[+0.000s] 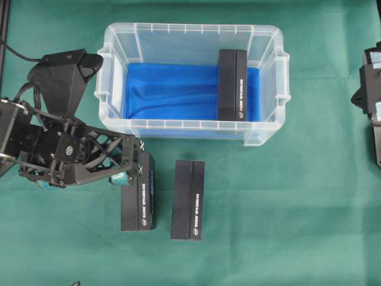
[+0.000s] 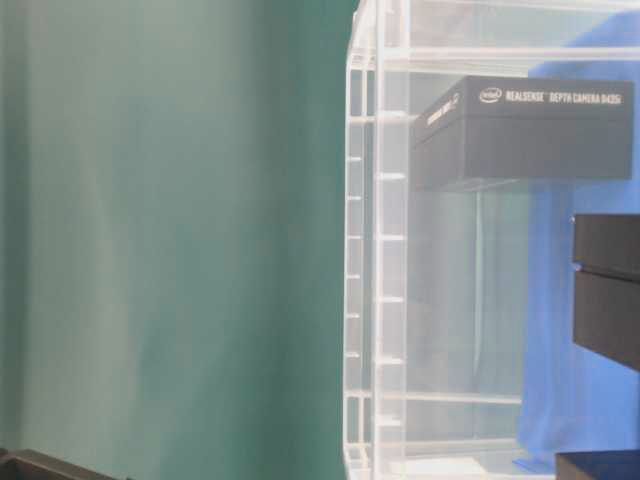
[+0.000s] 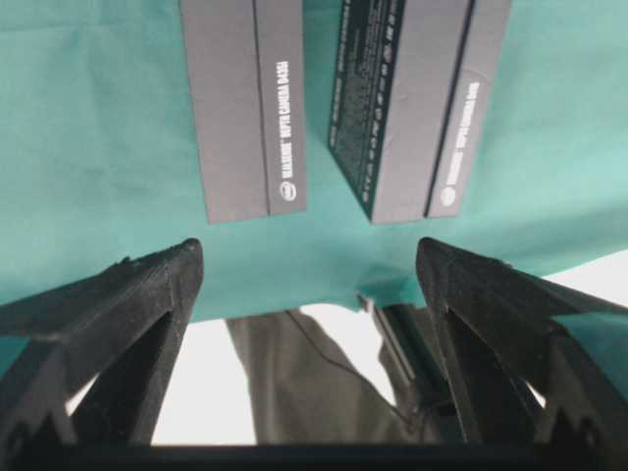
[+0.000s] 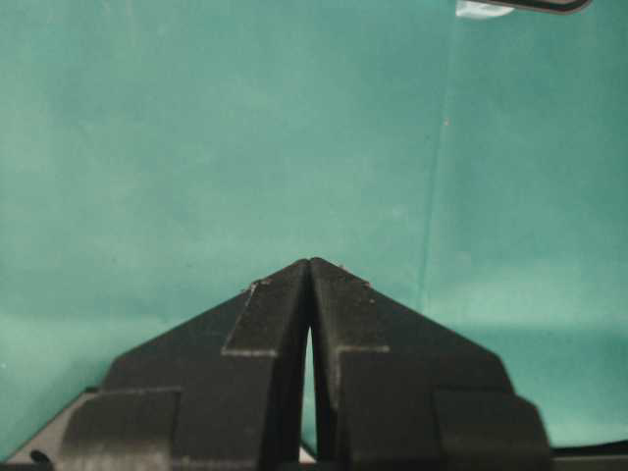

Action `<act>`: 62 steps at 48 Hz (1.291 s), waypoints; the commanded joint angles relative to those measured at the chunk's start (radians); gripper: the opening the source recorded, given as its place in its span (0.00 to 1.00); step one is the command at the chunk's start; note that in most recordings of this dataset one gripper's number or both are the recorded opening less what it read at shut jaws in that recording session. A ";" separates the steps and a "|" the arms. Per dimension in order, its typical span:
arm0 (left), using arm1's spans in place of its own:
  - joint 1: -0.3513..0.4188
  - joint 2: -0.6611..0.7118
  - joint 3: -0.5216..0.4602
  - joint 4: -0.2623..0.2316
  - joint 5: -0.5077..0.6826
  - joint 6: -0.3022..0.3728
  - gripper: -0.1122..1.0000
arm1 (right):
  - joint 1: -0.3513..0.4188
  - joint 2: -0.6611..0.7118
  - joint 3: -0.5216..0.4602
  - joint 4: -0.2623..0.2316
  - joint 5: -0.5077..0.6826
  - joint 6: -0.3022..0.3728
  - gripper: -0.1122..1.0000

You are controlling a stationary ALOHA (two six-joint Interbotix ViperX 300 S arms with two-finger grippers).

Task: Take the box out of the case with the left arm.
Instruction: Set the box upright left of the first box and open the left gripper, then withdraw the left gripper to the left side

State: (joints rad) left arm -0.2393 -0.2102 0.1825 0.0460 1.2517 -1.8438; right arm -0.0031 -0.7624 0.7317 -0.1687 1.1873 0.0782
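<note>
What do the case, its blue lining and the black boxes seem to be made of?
Case: clear, glossy moulded plastic; you see through its ribbed walls.
Blue lining: probably cloth; it shows soft folds.
Black boxes: likely matte printed cardboard, with sharp edges and white lettering.

Case (image 1: pixel 113 77) interior left of box (image 1: pixel 232 85) free

Green cloth-covered table (image 1: pixel 286 214)

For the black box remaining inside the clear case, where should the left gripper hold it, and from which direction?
Come from straight above, since the case walls block the sides. The box lies long and narrow near the right wall, so grip across its two long sides near mid-length; the open left gripper probably spans it.
</note>
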 commanded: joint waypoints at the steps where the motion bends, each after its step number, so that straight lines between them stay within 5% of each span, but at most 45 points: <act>1: -0.002 -0.015 -0.020 0.006 0.000 0.002 0.92 | -0.002 0.003 -0.014 -0.003 -0.005 0.002 0.12; 37: -0.192 -0.258 0.196 -0.005 0.087 -0.018 0.91 | -0.002 0.003 -0.014 -0.003 -0.002 0.003 0.12; 51: -0.173 -0.281 0.207 -0.005 0.110 -0.017 0.90 | -0.002 0.003 -0.014 -0.003 -0.002 0.003 0.12; 62: -0.081 -0.308 0.224 -0.002 0.152 0.017 0.90 | -0.002 0.003 -0.014 -0.003 -0.002 0.006 0.12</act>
State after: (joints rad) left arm -0.3543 -0.4955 0.4111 0.0414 1.3867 -1.8408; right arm -0.0031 -0.7609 0.7317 -0.1687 1.1888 0.0813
